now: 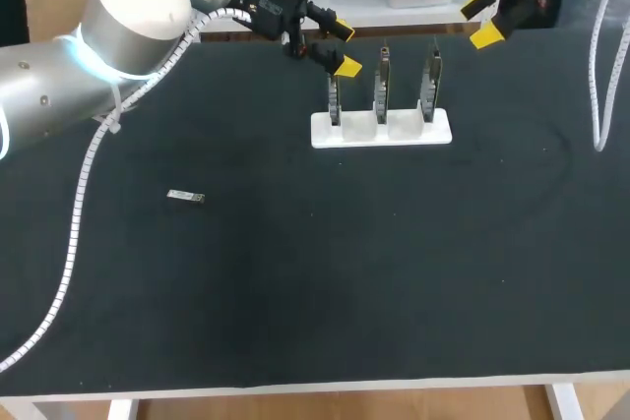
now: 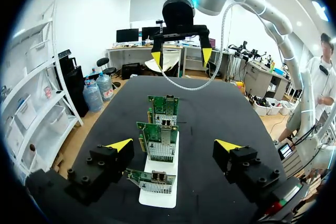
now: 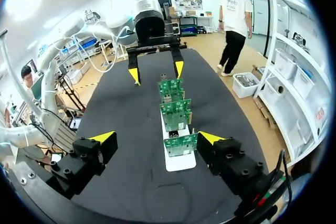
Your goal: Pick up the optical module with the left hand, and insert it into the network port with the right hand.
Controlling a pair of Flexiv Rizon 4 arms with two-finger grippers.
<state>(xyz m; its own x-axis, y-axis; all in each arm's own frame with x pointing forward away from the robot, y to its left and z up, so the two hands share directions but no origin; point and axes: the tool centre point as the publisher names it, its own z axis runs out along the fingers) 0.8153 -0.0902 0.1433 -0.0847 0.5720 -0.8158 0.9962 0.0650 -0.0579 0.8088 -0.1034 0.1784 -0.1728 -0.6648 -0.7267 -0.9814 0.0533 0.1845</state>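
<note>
One optical module (image 1: 185,197) to handle, lying flat on the dark surface (image 1: 315,292), well to the left of the white stand (image 1: 381,130) and nearer the front edge than the stand; touched by neither gripper; looks small, slim and metallic; probably light and stiff, with smooth faces apt to slip under a loose pinch; probably delicate at the connector end, so better not squeezed there; best taken across the two long sides near the middle, low against the surface, leaving one end free for the hand-over and the later push into a port; spread wide and empty, the left gripper (image 1: 345,47), hanging above the left end of the white stand, close over the leftmost of the three network cards (image 1: 382,90) and well apart from the module; likewise spread and empty, the right gripper (image 1: 480,22), raised beyond the right end of the white stand; only from the head view: the module itself and its place relative to the white stand; absent from both wrist views; only from the wrist views: the green faces of the cards, lined up one behind another along the white stand, with what looks like a metal network port (image 2: 164,136) on each; from overhead merely thin upright blades seen edge-on; also from each wrist view: the opposite gripper facing back from the far end of the white stand, yellow tips parted with nothing between.
</note>
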